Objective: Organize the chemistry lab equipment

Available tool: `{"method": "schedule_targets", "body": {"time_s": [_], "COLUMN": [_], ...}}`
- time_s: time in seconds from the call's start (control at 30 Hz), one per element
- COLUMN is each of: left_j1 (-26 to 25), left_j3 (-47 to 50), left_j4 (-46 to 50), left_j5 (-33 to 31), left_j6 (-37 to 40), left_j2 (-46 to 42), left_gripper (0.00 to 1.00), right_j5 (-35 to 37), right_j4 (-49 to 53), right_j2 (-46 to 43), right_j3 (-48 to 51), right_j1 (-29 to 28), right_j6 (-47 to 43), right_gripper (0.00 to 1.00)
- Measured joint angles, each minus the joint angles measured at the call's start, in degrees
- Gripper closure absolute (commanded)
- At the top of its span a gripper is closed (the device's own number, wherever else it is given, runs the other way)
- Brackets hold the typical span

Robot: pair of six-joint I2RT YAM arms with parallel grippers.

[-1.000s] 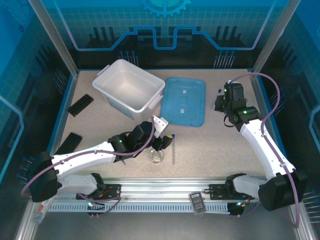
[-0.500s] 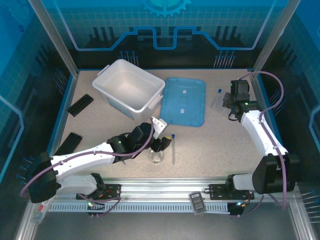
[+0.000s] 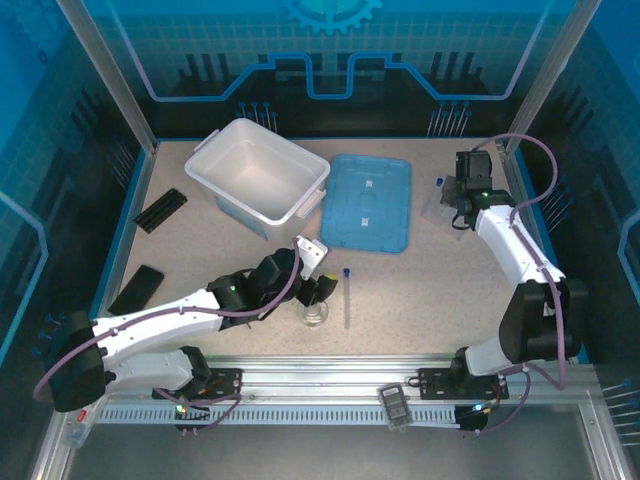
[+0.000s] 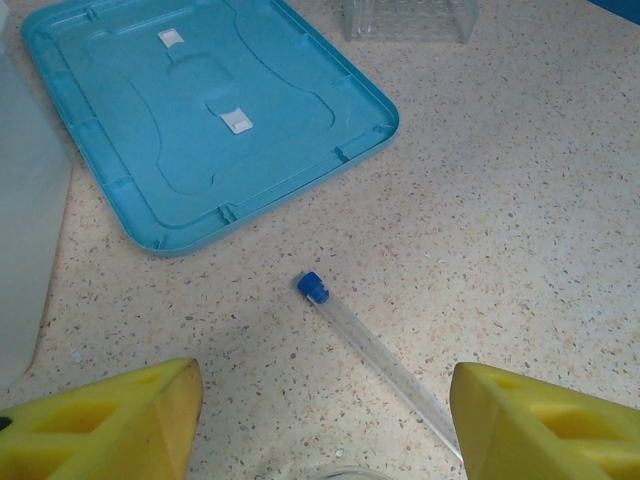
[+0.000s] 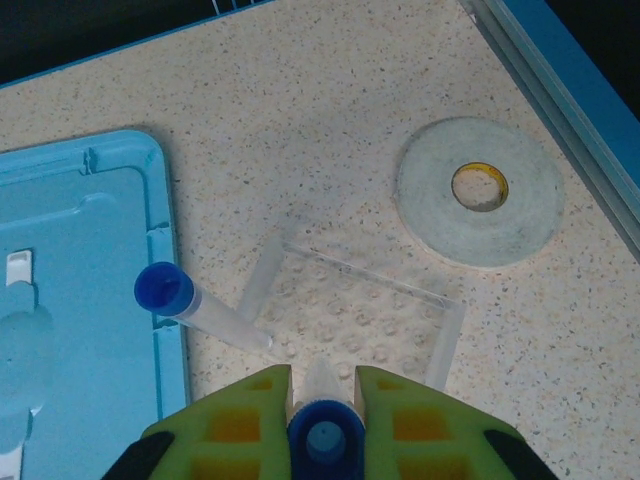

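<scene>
A slim clear tube (image 4: 380, 360) with a blue cap (image 4: 313, 287) lies on the speckled table between the yellow fingers of my left gripper (image 4: 322, 415), which is open above it. A small glass beaker (image 3: 313, 311) stands just below that gripper (image 3: 317, 289). At the far right, my right gripper (image 5: 322, 380) is shut on a second blue-capped tube (image 5: 325, 440) and holds it upright over a clear tube rack (image 5: 350, 310). A third tube (image 5: 165, 290) leans in the rack's left side; its blue cap (image 3: 438, 183) also appears from above, beside the right gripper (image 3: 457, 196).
A white bin (image 3: 258, 180) stands at the back left with its blue lid (image 3: 368, 200) flat beside it. A white tape ring (image 5: 480, 190) lies right of the rack near the blue table edge. Two black strips (image 3: 160, 210) lie at the left.
The right arm has swung its wrist back and to the right, uncovering the tube that stands in the rack. The left gripper has shifted slightly left over the lying tube.
</scene>
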State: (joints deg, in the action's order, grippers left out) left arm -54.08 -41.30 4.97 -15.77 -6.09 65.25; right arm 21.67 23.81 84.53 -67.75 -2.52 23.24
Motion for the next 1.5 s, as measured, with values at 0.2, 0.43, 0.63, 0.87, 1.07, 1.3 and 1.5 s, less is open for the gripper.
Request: {"method": "schedule_targets", "body": {"time_s": [0.2, 0.43, 0.63, 0.87, 1.07, 1.3, 1.5], "left_j1": [0.0, 0.0, 0.0, 0.0, 0.0, 0.0, 0.0], "left_j3": [0.0, 0.02, 0.04, 0.04, 0.04, 0.09, 0.22], "left_j4": [1.03, 1.42, 2.1, 2.32, 2.32, 2.32, 2.32], "left_j5": [-0.37, -0.94, -0.98, -0.98, -0.98, -0.98, -0.98], "left_j6": [0.0, 0.0, 0.02, 0.02, 0.02, 0.0, 0.0], "left_j2": [-0.61, -1.46, -1.6, -1.6, -1.6, -1.81, -2.14], "left_gripper": [0.33, 0.33, 0.32, 0.32, 0.32, 0.32, 0.32], "right_j5": [-0.07, -0.68, -0.74, -0.85, -0.9, -0.94, -1.11], "right_j4": [-0.81, -1.31, -1.44, -1.2, -1.2, -1.18, -1.16], "right_j2": [2.43, 4.0, 4.76, 5.97, 6.51, 6.62, 6.6], "right_j3": [-0.59, -1.05, -1.4, -2.25, -2.56, -2.86, -2.86], "right_j1": [0.0, 0.0, 0.0, -0.02, -0.02, -0.02, -0.02], "right_j6": [0.0, 0.0, -0.39, -0.85, -1.29, -1.49, -1.49], "right_gripper": [0.87, 0.87, 0.87, 0.85, 0.77, 0.72, 0.72]}}
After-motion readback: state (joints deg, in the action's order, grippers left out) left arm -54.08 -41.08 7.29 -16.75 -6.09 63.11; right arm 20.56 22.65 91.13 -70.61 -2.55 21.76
